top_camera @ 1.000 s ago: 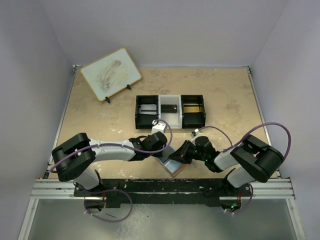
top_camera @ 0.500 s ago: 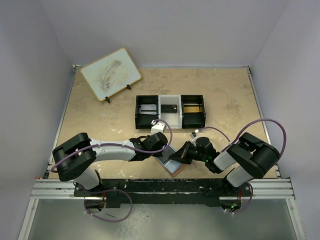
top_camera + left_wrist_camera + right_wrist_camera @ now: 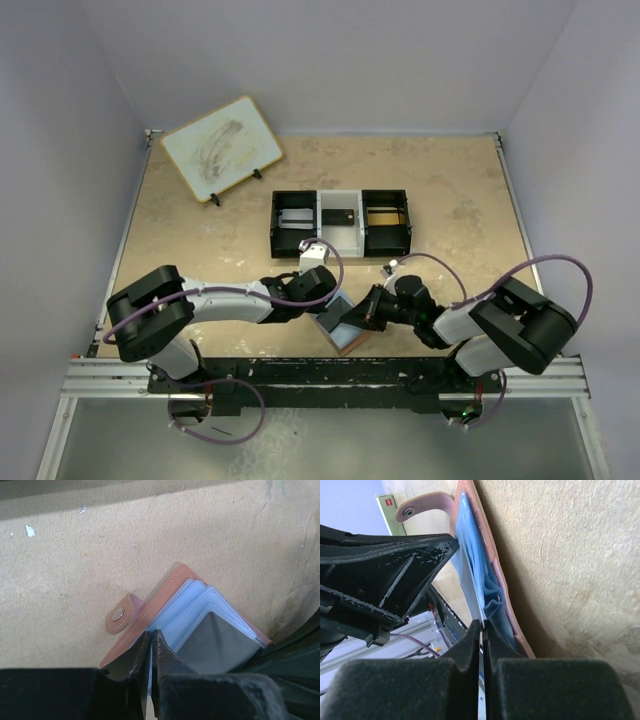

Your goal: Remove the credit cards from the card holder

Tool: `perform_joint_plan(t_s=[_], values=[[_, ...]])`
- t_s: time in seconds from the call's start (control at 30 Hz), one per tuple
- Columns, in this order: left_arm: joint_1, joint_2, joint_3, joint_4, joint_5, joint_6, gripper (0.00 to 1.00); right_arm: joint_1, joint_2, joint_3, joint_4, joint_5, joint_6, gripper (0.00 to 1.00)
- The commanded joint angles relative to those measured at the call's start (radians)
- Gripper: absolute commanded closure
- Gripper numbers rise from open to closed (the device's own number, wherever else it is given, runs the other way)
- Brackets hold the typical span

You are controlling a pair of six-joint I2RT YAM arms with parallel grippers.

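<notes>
The reddish-brown card holder (image 3: 345, 335) lies open on the table near the front edge, between both grippers. In the left wrist view its brown cover (image 3: 165, 587) and snap tab show, with pale blue sleeves and a dark credit card (image 3: 220, 642) in a slot. My left gripper (image 3: 151, 636) (image 3: 328, 300) is shut on the edge of a blue sleeve of the holder. From the right, my right gripper (image 3: 481, 625) (image 3: 366, 312) is shut on the edge of a thin pale grey card (image 3: 467, 580) that sticks out of the holder (image 3: 496, 570).
A black-white-black three-compartment tray (image 3: 275, 222) stands at mid-table beyond the grippers. A white board with a wooden rim (image 3: 222, 148) leans at the back left. The metal rail (image 3: 320, 375) runs just in front of the holder at the near edge.
Both grippers have closed, the left on the holder's sleeve and the right on the card's edge. The right arm's elbow has swung slightly to the right.
</notes>
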Motion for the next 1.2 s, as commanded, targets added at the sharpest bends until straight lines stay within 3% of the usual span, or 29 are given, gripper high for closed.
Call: perform_joint_plan(t_s=[0.0,0.33,1.17], values=[[0.009,0.077,-0.040,-0.071,-0.023,-0.011,0.99,0.005,-0.080,0.011,-0.185,-0.003,-0.078,1.00],[0.009,0.073,-0.034,-0.080,-0.034,-0.004,1.00,0.005,-0.189,-0.006,-0.266,0.012,-0.089,1.00],[0.009,0.070,-0.023,-0.083,-0.031,0.000,1.00,0.005,-0.154,-0.055,-0.232,0.000,-0.090,0.95]])
